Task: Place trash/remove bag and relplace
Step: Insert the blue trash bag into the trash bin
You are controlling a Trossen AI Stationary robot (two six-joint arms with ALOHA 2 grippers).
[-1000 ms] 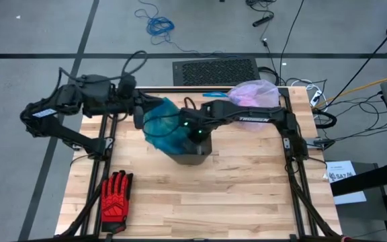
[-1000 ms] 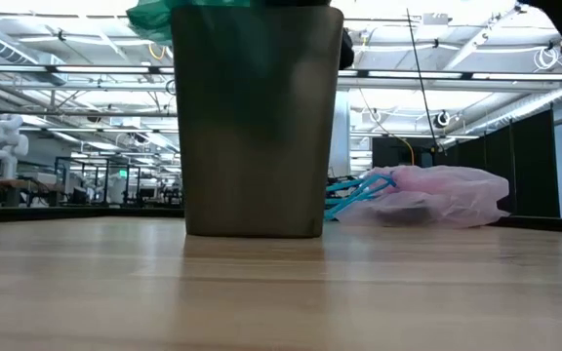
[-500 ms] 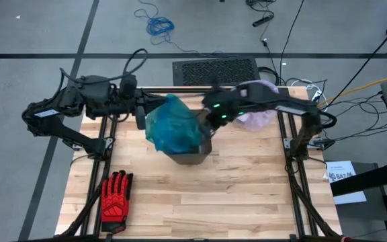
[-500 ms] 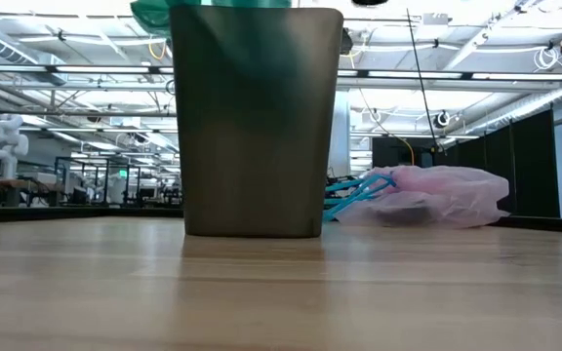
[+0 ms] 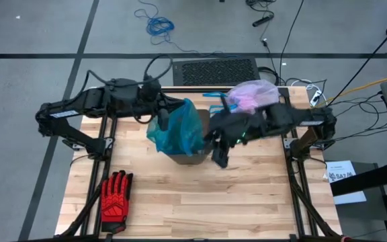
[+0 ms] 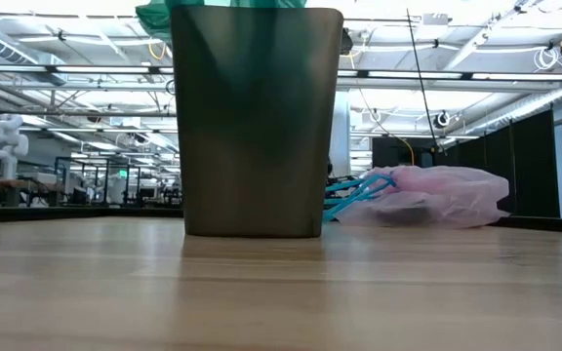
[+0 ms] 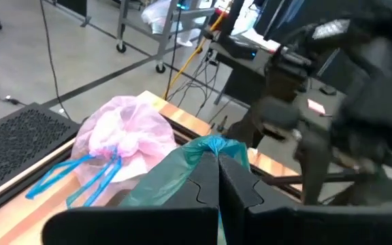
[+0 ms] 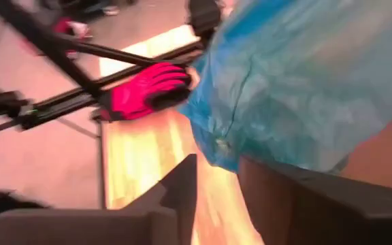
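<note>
1. The pink bag (image 5: 252, 95) lies tied off with blue drawstrings at the far edge of the table (image 5: 200, 202), well behind the bin (image 6: 257, 122). It has not moved over the last second.
2. The teal bag (image 5: 177, 128) is held up over the bin mouth. A second ago it spread low and wide over the bin; now it is gathered into a taller, narrower bunch.
3. The left gripper (image 7: 218, 178) has its fingers pressed together, clamped on the top of the teal bag. Its arm has shifted toward the bin since a second ago.
4. The right gripper (image 5: 220, 156) has pulled out of the bin, where it was a second ago, and now sits just beside the bin's right side, high over the table. In the right wrist view its fingers (image 8: 175, 194) stand a little apart with nothing between them, close to the teal bag's edge.
5. The red glove (image 5: 115, 195) lies flat at the near left of the table, well apart from the bin, unmoved.
6. In the low view the bin blocks the middle of the table; the teal bag shows only as a fringe above its rim.
7. No loose trash can be seen.
</note>
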